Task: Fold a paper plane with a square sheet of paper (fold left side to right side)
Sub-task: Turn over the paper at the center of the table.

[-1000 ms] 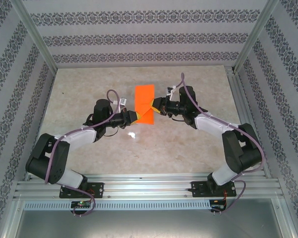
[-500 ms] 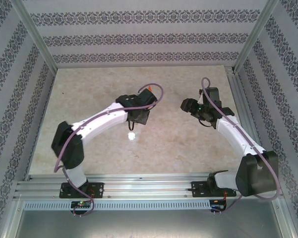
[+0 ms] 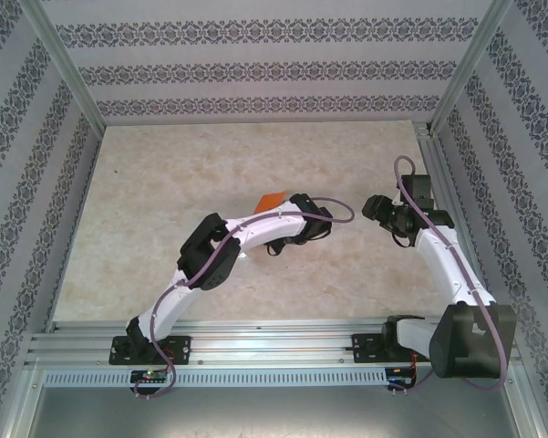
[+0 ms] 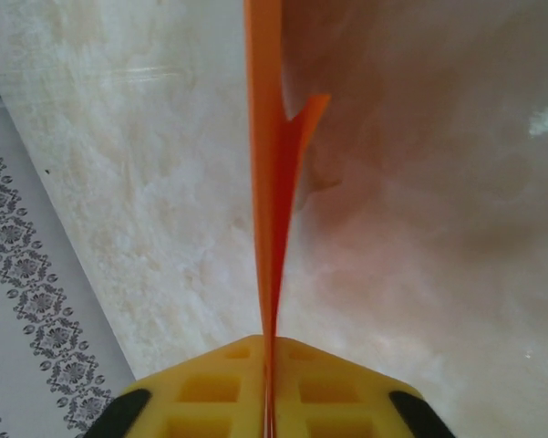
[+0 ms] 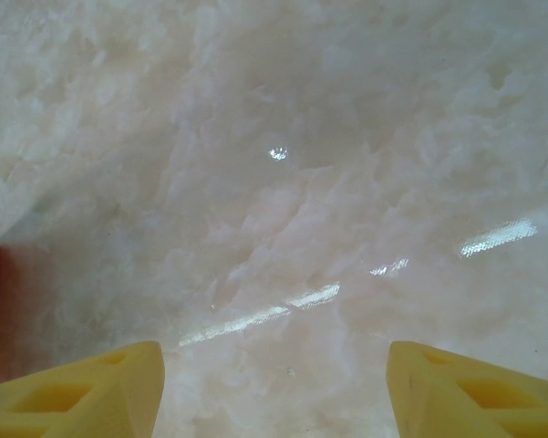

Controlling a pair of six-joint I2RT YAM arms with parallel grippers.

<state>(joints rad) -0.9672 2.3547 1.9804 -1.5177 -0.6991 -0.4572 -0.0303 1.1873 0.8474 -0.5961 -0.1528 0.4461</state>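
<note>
Square sheet of paper (image 4: 272,182) edge-on, clamped between left fingers (image 4: 210,397); right fingers (image 5: 82,397) wide apart, empty, above table (image 5: 274,182).

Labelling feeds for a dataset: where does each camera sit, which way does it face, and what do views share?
Top external: fixed above and behind the bases, looking down on the table; left arm and right arm show.
Left wrist: on that wrist, looking along the left end effector, shut on the sheet of paper, toward the table.
Right wrist: on that wrist, looking down at the table past the open right end effector.
Shared: the sheet of paper and the table, in all three.
</note>
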